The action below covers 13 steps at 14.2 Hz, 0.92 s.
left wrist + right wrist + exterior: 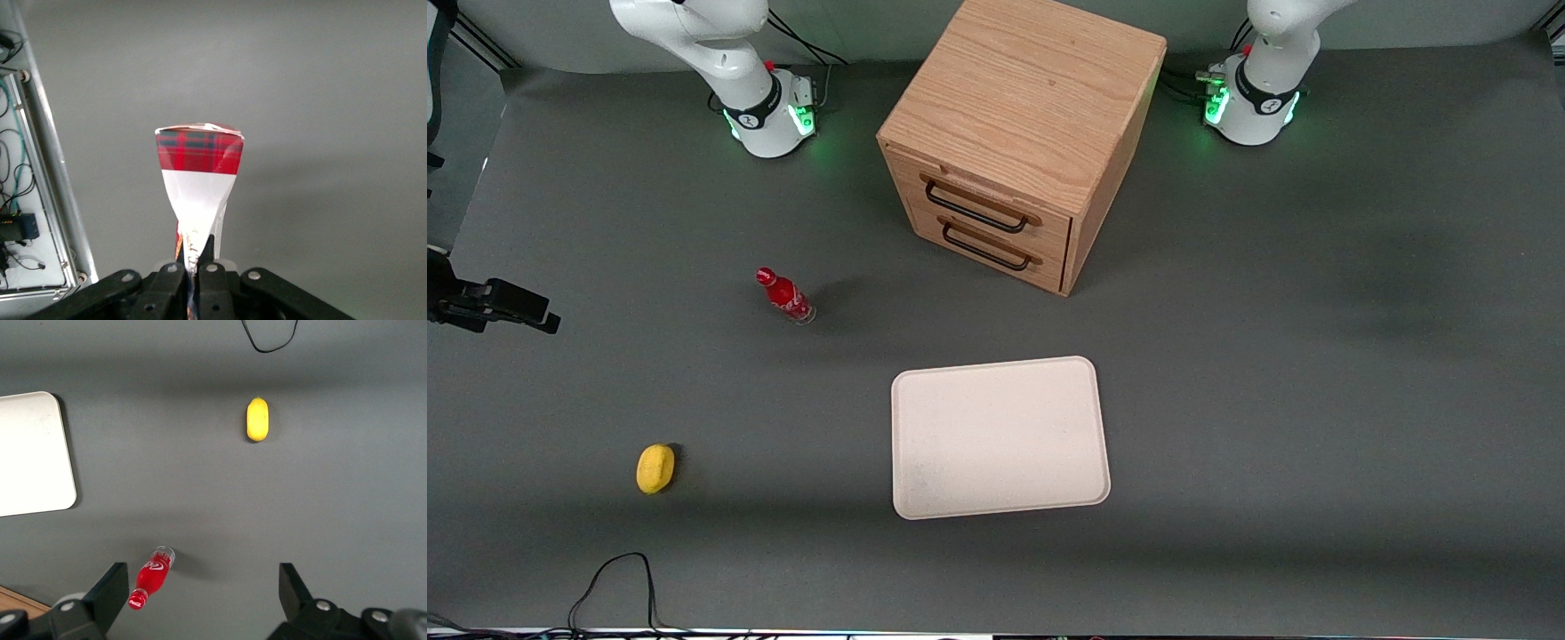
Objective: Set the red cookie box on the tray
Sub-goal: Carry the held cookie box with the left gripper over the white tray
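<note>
Gripper (195,267) — clamped on red cookie box (199,175)

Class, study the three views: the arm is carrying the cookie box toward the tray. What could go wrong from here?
1. The claw pinches only one edge of the thin red tartan cardboard cookie box, out of the front view; it may swing or slip.
2. The cream rectangular tray has a low rim; a tilted release could leave the box straddling it.
3. The wooden drawer cabinet stands near the tray.
</note>
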Available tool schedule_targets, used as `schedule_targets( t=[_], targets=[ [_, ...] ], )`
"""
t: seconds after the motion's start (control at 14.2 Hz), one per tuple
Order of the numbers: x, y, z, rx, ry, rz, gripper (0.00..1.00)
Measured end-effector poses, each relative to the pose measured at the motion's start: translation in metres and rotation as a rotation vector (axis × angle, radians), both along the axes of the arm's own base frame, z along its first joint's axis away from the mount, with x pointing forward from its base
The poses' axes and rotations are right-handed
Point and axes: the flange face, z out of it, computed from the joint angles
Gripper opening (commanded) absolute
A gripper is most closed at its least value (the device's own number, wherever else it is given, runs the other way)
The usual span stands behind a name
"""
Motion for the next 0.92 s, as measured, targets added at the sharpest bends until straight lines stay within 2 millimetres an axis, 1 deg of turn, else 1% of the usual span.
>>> schedule_targets(
  t=[0.14,0.28,0.35,0.49,0.64,0.78,0.92],
  targets=[
    [0.026,-0.075,0.009,-0.013,0.021,0.04,0.0],
    [0.049,-0.149,0.013,-0.025,0.014,0.142,0.0],
    [0.06,-0.187,0.011,-0.028,0.005,0.195,0.0],
    [0.072,-0.269,0.003,-0.027,-0.003,0.272,0.0],
    [0.072,-0.356,-0.007,-0.022,-0.004,0.307,0.0],
    [0.067,-0.431,-0.018,-0.026,-0.027,0.327,0.0],
    [0.059,-0.499,-0.028,-0.04,-0.054,0.322,0.0]
  ],
)
